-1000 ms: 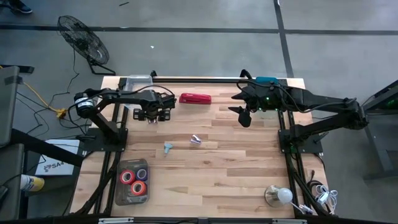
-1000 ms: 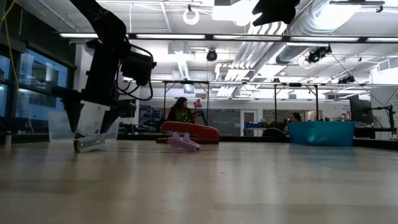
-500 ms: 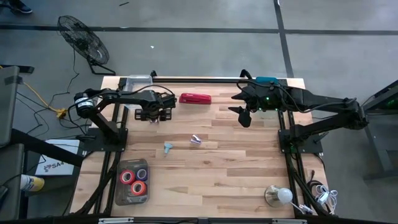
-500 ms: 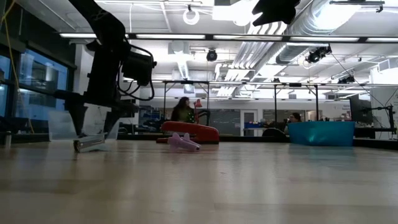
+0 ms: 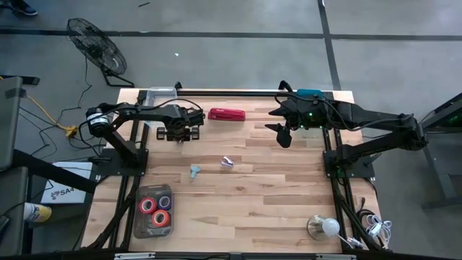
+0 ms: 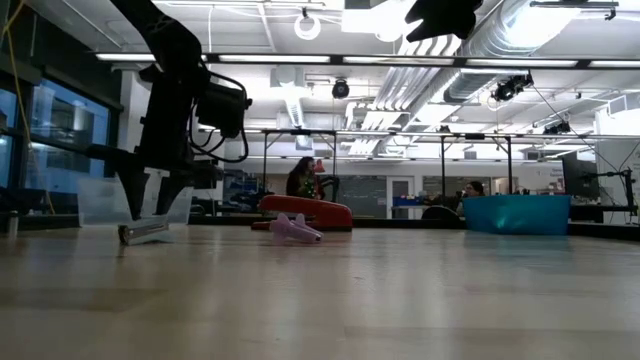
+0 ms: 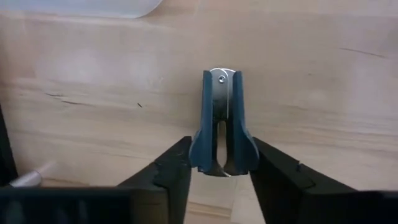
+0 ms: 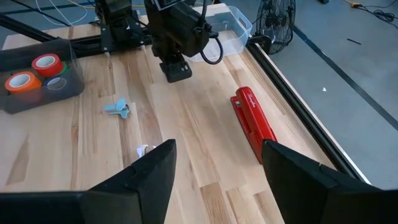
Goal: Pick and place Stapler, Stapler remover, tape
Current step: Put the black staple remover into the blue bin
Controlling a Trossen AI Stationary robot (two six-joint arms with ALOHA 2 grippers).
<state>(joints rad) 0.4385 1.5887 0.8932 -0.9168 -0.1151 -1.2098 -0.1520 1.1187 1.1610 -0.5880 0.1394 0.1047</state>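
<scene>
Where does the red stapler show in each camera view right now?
High view: stapler near the table's far edge, just right of the left gripper.
Low view: long red shape mid-picture, behind a pale purple piece.
Left wrist view: not in it.
Right wrist view: right of centre.
Shared landmark: the left gripper beside it.

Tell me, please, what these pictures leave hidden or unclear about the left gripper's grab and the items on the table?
- Left gripper: the left wrist view shows its fingers against the blue staple remover, but whether it has left the table is not shown.
- High view: the left arm's wrist covers that remover.
- Tape rolls: clear enough in the high view to count; the right wrist view's edge crops their tray.
- Stapler: in the low view, partly behind a purple remover.
</scene>
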